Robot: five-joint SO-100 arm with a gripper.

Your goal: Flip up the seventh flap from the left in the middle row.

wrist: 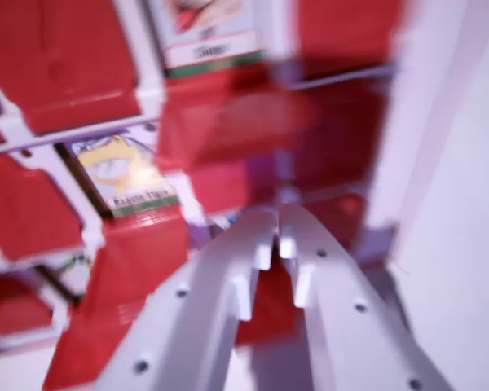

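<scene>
Wrist view: the white plastic two-fingered gripper (pixel 277 236) fills the lower centre, nearest the camera. Its jaws meet at the tips and enclose nothing, clenched to form one narrow point, which suits prodding a flap edge. The tips sit over the red plastic game board with white frame bars (pixel 151 94), close to its right edge, where a white side rail (pixel 424 122) runs. Three flaps are folded down showing portrait cards: a yellow-haired cartoon face card (pixel 122 171) at the left, another card at the lower left and a card with a white name label (pixel 208 32) at the top edge. The other visible cells show plain red. Motion blur prevents counting flaps; the target seventh flap is judged to lie just beyond the tips, unconfirmed.
</scene>
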